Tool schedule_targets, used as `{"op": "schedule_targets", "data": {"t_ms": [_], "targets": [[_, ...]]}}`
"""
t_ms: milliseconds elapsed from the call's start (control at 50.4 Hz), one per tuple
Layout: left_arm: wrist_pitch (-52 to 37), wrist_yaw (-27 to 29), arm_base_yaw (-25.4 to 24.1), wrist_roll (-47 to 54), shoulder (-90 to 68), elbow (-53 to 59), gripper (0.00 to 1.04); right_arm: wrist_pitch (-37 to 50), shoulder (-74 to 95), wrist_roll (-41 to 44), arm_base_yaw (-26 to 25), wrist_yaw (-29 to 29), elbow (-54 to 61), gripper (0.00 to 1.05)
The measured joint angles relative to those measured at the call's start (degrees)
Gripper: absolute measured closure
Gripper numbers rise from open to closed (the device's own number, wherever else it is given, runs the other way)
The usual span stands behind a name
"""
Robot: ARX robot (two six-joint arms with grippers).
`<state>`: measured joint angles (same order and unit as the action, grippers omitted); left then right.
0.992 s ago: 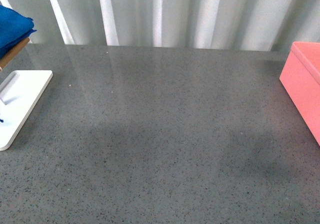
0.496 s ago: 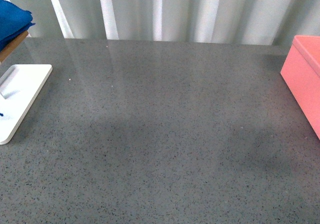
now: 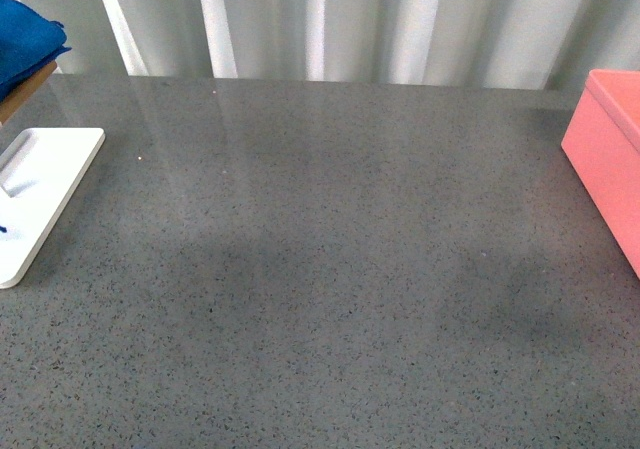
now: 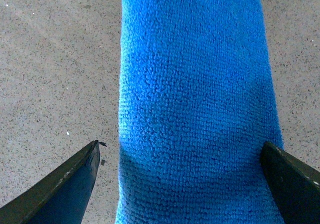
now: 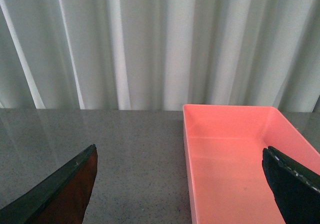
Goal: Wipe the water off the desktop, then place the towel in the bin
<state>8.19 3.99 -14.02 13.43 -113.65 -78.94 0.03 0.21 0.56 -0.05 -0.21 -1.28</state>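
Across the front view, the surface (image 3: pixel 330 289) reads as it did half a second ago. A second ago the whole scene sat slightly lower in frame, so I judge that the camera shifted and nothing on the surface moved. I can make out no puddle. The bin (image 3: pixel 610 159) sits at the right edge. The white base (image 3: pixel 40 199) is at the left, with the towel (image 3: pixel 25 39) above it on a wooden rod (image 3: pixel 25 91). The left jaws are spread wide either side of the towel, gripping nothing. The right jaws are wide and empty. Pickup not yet begun.
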Motion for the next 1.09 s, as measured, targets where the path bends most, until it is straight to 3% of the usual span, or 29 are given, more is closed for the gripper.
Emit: {"op": "schedule_targets", "data": {"t_ms": [59, 178, 456, 595, 912, 1091], "targets": [[0.00, 0.04, 0.00, 0.07, -0.13, 0.11, 0.07, 0.00, 0.00, 0.00, 0.00, 0.00, 0.00, 0.07], [0.00, 0.13, 0.00, 0.28, -0.37, 0.13, 0.22, 0.00, 0.00, 0.00, 0.00, 0.00, 0.00, 0.07], [0.02, 0.42, 0.35, 0.87, -0.39, 0.13, 0.79, 0.00, 0.00, 0.00, 0.00, 0.00, 0.00, 0.07], [0.17, 0.42, 0.42, 0.92, -0.15, 0.11, 0.99, 0.00, 0.00, 0.00, 0.00, 0.00, 0.00, 0.07], [2.43, -1.27, -0.52, 2.21, 5.49, -1.84, 1.01, 0.00, 0.00, 0.00, 0.00, 0.00, 0.00, 0.07], [4.42, -6.25, 0.07, 0.90, 10.03, -6.78, 1.01, 0.00, 0.00, 0.00, 0.00, 0.00, 0.00, 0.07]]}}
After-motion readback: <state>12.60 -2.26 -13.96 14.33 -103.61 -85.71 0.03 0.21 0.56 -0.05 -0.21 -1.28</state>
